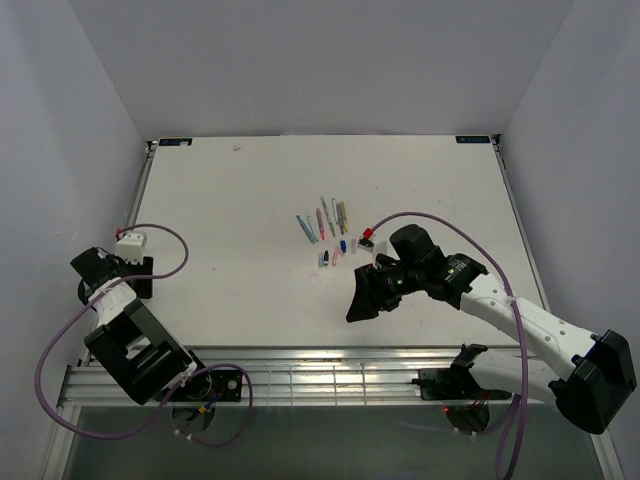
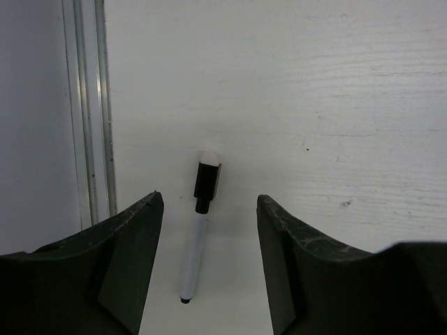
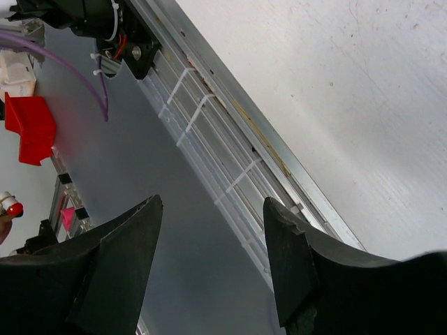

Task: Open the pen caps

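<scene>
White table (image 1: 230, 190) with pale walls around it is what I see from above. Pens (image 1: 325, 218) lie in a loose row near the middle of the table, a little to the right. Some small caps (image 1: 343, 246) lie just near of them, apart from the barrels. My right gripper (image 1: 362, 296) hangs near of this group and touches nothing. In its wrist view the jaws stand wide with nothing between them, and below them I see the near rail (image 3: 230, 146) of the table. My left gripper (image 2: 208, 198) is at the left edge of the table, well apart from the group. Its jaws also stand wide and carry nothing. Between its fingers (image 2: 133, 237), on the table, lies one white pen (image 2: 193, 258) with a black part toward its far end. I cannot tell if this part is a cap. The left rail (image 2: 91, 105) runs near the pen, on its left.
</scene>
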